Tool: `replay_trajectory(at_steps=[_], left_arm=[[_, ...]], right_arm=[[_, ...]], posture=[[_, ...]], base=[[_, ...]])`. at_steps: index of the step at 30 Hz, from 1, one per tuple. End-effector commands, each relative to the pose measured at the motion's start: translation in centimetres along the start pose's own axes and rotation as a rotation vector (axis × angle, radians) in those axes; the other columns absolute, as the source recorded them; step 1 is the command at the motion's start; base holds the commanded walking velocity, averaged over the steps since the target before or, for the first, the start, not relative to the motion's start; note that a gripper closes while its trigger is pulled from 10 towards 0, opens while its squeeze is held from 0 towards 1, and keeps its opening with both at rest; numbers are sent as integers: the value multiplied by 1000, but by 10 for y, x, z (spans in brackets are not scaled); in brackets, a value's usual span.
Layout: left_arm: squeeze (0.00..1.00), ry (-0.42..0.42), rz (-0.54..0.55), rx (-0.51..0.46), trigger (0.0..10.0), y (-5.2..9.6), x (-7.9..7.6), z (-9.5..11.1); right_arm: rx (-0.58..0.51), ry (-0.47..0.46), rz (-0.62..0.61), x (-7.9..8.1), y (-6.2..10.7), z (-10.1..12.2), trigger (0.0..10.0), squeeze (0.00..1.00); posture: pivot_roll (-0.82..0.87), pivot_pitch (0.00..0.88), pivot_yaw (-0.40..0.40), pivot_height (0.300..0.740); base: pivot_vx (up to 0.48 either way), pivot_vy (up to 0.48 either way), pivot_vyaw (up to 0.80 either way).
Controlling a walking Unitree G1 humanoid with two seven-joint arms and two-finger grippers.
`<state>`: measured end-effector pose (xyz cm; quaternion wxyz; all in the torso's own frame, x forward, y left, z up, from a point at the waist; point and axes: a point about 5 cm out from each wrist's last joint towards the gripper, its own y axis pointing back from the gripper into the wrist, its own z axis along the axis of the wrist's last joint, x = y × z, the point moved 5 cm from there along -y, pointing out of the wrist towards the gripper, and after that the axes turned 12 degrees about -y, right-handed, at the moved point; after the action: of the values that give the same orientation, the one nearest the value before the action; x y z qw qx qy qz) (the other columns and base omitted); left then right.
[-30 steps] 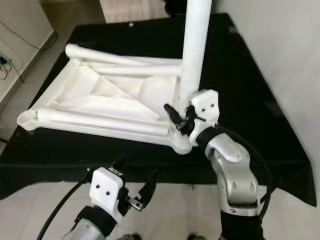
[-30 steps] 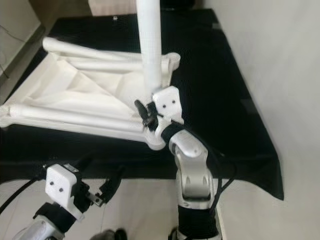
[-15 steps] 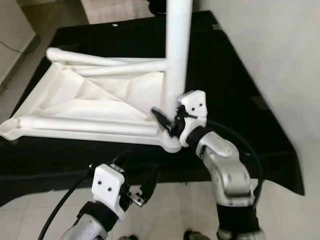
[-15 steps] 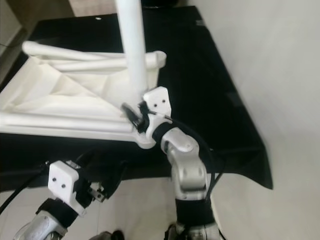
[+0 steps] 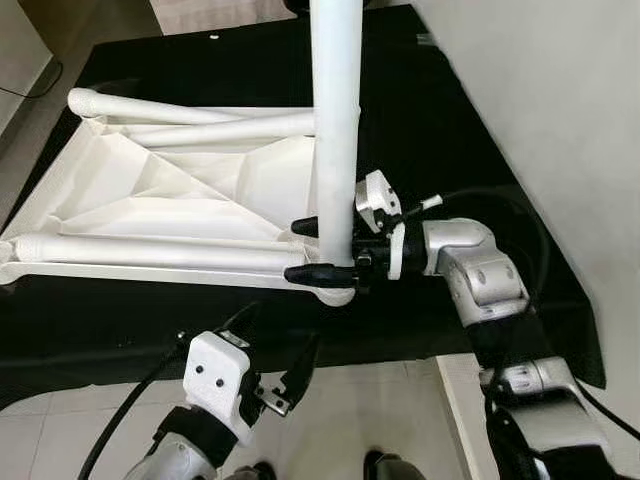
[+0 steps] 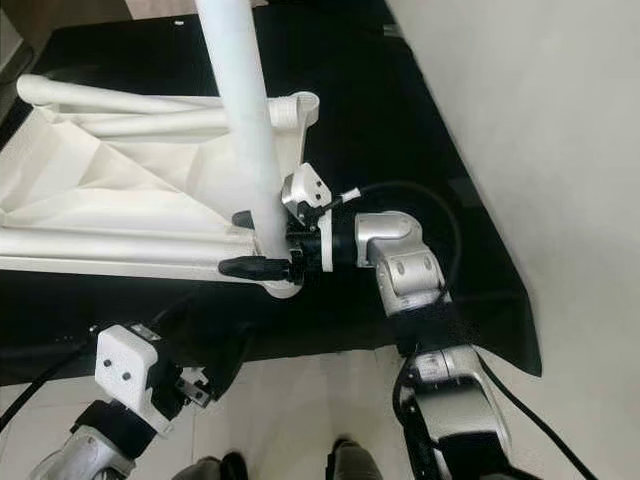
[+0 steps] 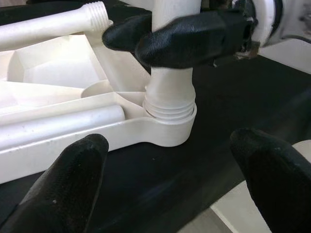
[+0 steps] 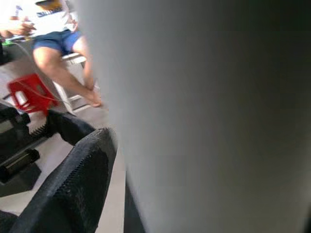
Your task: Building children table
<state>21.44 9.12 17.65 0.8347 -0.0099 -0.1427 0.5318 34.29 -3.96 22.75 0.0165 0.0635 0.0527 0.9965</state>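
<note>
The right gripper (image 5: pixel 318 250) grasps the upright white plastic table leg (image 5: pixel 335 130) (top cut off); the left gripper (image 5: pixel 275 350), fingers spread, hovers near the upturned white tabletop (image 5: pixel 170 200).

— What lies under everything?
— A black cloth (image 5: pixel 480 130) covers the counter and hangs over its near edge. Below that edge the floor (image 5: pixel 370 420) is pale tile.

— And on the right?
— A plain light wall (image 5: pixel 560 110) runs along the cloth's right side.

— Anything at the far end?
— A beige strip of floor or rug beyond the cloth; it cannot be told which. At the left edge a thin dark cable (image 5: pixel 25 92) lies on the floor.

— Any people?
— In the right wrist view a person (image 8: pixel 58 43) in blue shorts sits in the background, with a red stool (image 8: pixel 24 94) just beside their legs.
</note>
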Motion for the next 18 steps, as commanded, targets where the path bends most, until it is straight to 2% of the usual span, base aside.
replay_trajectory(at_steps=[1, 9, 10, 11, 12, 18], left_arm=[[0, 7, -4, 13, 10000, 3, -2, 0], [0, 8, -2, 16, 10000, 5, -3, 1], [0, 8, -2, 17, 10000, 5, -3, 1], [0, 8, -2, 17, 10000, 5, -3, 1], [0, 8, -2, 18, 10000, 5, -3, 1], [0, 9, -3, 19, 10000, 5, -3, 1]], right_arm=[[34, 44, 115, 6, -11, 5, 10000, 0], [55, 53, 177, 5, -12, 11, 10000, 0], [54, 50, 191, 5, -12, 12, 1765, 0], [54, 49, 200, 6, -12, 13, 1765, 0], [53, 47, 206, 5, -11, 14, 0, 0], [34, 45, 196, 2, -6, 15, 0, 0]], posture=[[60, 263, 23, 740], [67, 272, 23, 740], [67, 273, 23, 740], [67, 273, 23, 740], [64, 273, 25, 740], [56, 270, 28, 740]], base=[[0, 0, 0], [0, 0, 0], [0, 0, 0], [0, 0, 0], [0, 0, 0], [0, 0, 0]])
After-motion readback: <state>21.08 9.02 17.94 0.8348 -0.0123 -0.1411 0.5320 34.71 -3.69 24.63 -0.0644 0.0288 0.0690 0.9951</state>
